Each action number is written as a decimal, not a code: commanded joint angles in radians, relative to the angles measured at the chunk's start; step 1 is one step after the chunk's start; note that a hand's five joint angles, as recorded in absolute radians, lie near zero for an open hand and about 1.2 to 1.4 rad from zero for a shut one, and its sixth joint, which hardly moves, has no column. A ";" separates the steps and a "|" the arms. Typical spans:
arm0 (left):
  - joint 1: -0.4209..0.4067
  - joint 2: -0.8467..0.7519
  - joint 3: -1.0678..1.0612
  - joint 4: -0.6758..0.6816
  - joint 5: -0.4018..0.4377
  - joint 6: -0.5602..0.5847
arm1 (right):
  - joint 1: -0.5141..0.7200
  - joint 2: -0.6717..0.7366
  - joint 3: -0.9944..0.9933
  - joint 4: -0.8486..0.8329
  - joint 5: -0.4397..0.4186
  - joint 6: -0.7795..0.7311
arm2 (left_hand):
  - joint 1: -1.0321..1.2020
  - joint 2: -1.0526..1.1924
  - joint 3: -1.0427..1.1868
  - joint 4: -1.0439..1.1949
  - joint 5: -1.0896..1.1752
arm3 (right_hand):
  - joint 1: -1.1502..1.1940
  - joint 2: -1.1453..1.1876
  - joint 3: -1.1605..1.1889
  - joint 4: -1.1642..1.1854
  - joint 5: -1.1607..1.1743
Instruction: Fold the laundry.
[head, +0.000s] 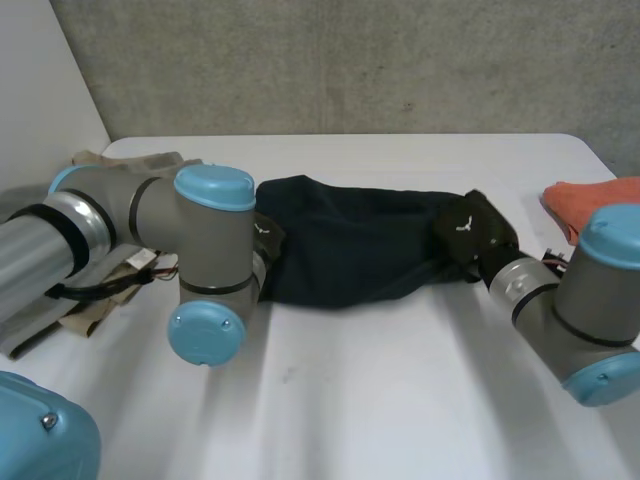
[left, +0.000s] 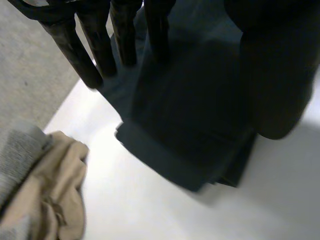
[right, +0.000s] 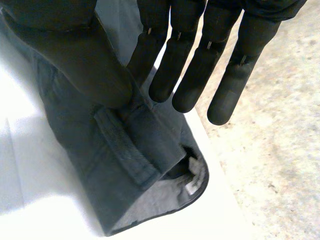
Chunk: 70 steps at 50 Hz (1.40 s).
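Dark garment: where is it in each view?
Head view: dark garment stretched sideways across the middle of the white table.
Left wrist view: its folded end by the left robot hand's fingers.
Right wrist view: its hemmed end pinched under the right robot hand's thumb.
Shared landmark: the white table.

Dark garment (head: 350, 250): matt woven cloth, with a stitched band and a paler, smoother lining at the end by my right hand (right: 85, 65). That hand: black, matt, faintly satin casing, likely plastic. My left hand (left: 75, 50): the same black, with a slight sheen. Table (head: 400, 400): white, smooth, low gloss. Beige cloth (left: 55, 195): soft, crumpled, matt. Grey cloth (left: 17, 150) beside it: coarser, knitted look. Orange cloth (head: 590, 200): matt. Arm caps (head: 213, 187): light-blue, glossy. Wall (head: 350, 60): rough, speckled, like concrete.
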<state>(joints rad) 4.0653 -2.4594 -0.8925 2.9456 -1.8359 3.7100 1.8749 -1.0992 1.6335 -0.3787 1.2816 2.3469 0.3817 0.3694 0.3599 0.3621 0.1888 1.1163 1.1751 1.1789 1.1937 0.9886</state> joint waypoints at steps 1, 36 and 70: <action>-0.005 0.030 -0.016 0.093 -0.019 0.042 | -0.007 -0.209 -0.004 0.147 -0.024 0.169 | 0.942 0.955 0.964 0.962 0.961 | 0.280 0.221 0.217 0.203 0.233; 0.126 0.634 -0.134 -0.168 0.190 -0.134 | 0.032 -0.252 -0.298 0.629 -0.008 0.390 | 1.015 1.027 1.036 1.034 1.033 | -0.293 -0.351 -0.355 -0.370 -0.340; 0.138 0.649 -0.140 -0.114 0.173 -0.099 | 0.653 0.262 -0.435 0.528 0.246 1.088 | 1.015 1.027 1.036 1.034 1.033 | -0.739 -0.798 -0.802 -0.817 -0.786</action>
<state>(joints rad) 4.2002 -1.8188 -1.0387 2.8321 -1.6629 3.6161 2.4410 -0.9195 1.2836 0.1803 1.4180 3.4698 1.1600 1.1965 1.1869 1.1981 0.9860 0.3249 0.3317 0.3112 0.3149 0.1190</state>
